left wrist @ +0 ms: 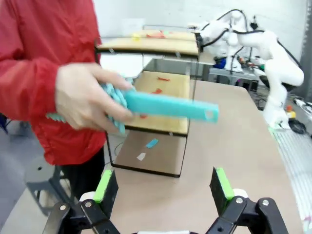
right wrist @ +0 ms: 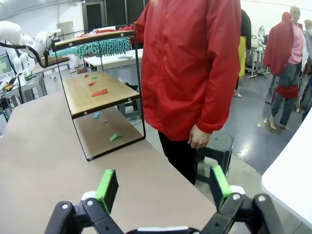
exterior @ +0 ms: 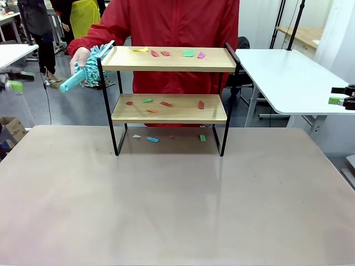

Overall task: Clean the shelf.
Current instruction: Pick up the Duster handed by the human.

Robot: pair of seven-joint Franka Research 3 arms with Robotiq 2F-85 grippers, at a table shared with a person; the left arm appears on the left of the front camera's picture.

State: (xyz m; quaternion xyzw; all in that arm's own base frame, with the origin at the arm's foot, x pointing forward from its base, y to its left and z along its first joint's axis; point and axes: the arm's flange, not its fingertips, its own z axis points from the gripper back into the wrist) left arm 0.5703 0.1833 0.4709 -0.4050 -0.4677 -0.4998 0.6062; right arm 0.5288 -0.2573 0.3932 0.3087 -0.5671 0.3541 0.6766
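The shelf (exterior: pixel 172 65) stands at the table's far side, with coloured paper scraps (exterior: pixel 188 53) on its top board, on its lower board and on the table beneath it. Behind it a person in red holds a teal duster (exterior: pixel 89 69) against the left end of the top board. In the left wrist view the hand (left wrist: pixel 83 100) grips the duster (left wrist: pixel 170 106) in front of the shelf (left wrist: pixel 161 46), beyond my open left gripper (left wrist: pixel 163 187). My right gripper (right wrist: pixel 163 187) is open and empty, facing the shelf's (right wrist: pixel 122 92) right end, with the duster (right wrist: pixel 102 47) at the far end.
My right gripper (exterior: pixel 337 95) hangs above the table's right side, my left gripper (exterior: pixel 15 86) above its left side. A white table (exterior: pixel 288 77) stands at the back right. The person's other hand (right wrist: pixel 197 136) hangs beside the shelf.
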